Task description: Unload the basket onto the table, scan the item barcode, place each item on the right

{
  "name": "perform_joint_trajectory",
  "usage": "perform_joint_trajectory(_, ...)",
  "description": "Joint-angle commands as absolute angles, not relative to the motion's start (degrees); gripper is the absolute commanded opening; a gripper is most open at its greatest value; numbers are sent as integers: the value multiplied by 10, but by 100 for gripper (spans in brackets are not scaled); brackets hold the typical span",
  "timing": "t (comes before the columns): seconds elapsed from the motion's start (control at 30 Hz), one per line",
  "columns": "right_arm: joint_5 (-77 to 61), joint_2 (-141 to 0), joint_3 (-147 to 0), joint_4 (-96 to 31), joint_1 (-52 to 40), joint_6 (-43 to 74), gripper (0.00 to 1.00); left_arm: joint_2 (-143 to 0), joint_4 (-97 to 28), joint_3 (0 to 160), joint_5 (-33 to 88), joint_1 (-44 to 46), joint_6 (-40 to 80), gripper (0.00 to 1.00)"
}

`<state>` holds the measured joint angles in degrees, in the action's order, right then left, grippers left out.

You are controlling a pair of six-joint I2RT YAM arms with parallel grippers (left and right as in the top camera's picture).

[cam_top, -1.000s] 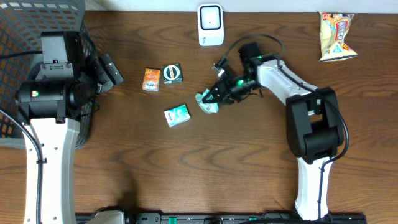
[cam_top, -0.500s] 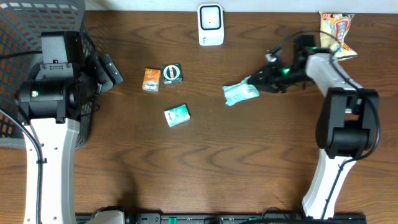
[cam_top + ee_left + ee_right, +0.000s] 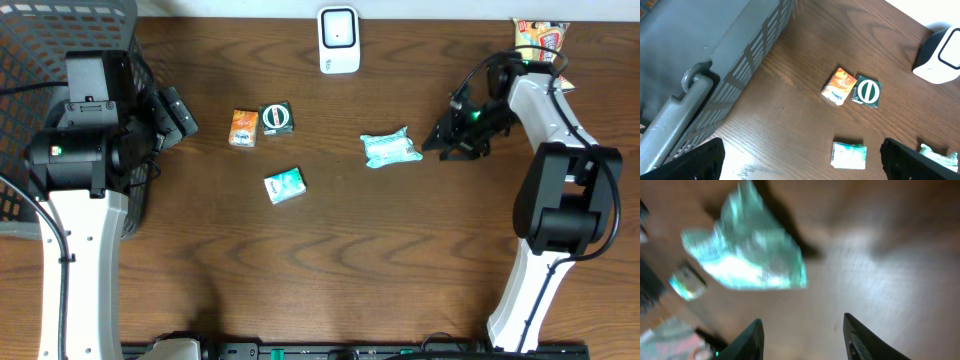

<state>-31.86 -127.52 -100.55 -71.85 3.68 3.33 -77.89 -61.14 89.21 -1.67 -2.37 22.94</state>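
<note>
A crinkled teal packet lies flat on the wooden table, right of centre, below the white scanner. My right gripper hovers just right of the packet, open, with nothing between its fingers. The right wrist view shows the same teal packet, blurred, ahead of the open right gripper and apart from it. My left gripper stands wide open beside the basket, holding nothing. In the left wrist view the left gripper frames a small teal box.
A grey mesh basket fills the far left corner. An orange box, a dark box with a round logo and a small teal box lie left of centre. A snack bag rests at the back right.
The right gripper carried the teal packet rightward from the middle, opened and let it drop flat, then drew back to the right. The left arm stayed still.
</note>
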Motion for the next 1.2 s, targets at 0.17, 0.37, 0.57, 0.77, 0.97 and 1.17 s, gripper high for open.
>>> perform_joint_trajectory(0.17, -256, -1263, -1015, -790, -40, -29, 42, -776, -613, 892, -20, -26, 235, 98)
perform_joint_trajectory(0.37, -156, -1263, -1014, -764, -102, -22, 42, -776, -613, 892, -20, -26, 234, 98)
perform_joint_trajectory(0.57, -88, -1263, -1014, -721, -122, 69, 28, -776, -613, 892, -20, -26, 234, 98)
perform_joint_trajectory(0.77, -55, -1263, -1014, -663, -117, 103, 31, -776, -613, 892, -20, -26, 234, 98)
perform_joint_trajectory(0.97, -87, -1263, -1014, -548, -117, 103, 44, -776, -613, 892, -20, -26, 234, 98)
perform_joint_trajectory(1.17, -220, -1263, -1016, -471, -116, 103, 49, -776, -613, 892, -20, -26, 234, 98)
